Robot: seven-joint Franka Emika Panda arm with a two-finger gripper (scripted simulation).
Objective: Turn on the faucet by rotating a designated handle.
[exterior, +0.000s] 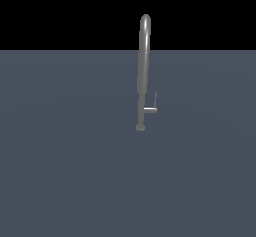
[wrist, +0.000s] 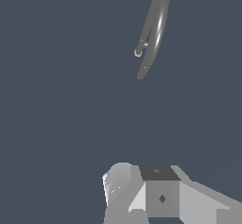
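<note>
The faucet [exterior: 143, 71] is a tall, slim grey pipe curved over at the top, standing on a small round foot on the grey-blue floor. The handle [exterior: 151, 109] is a short stub on the exterior view's right of the lower pipe, with a thin lever pointing up. In the wrist view the faucet [wrist: 156, 29] is seen from above, far from me, with the handle [wrist: 141, 47] beside it. Only part of my gripper [wrist: 151, 183] shows at the wrist view's edge, well apart from the faucet and holding nothing. Its jaw gap is not visible. The arm is out of the exterior view.
A flat grey-blue floor [exterior: 75, 171] surrounds the faucet, with a black background behind it. No other objects show.
</note>
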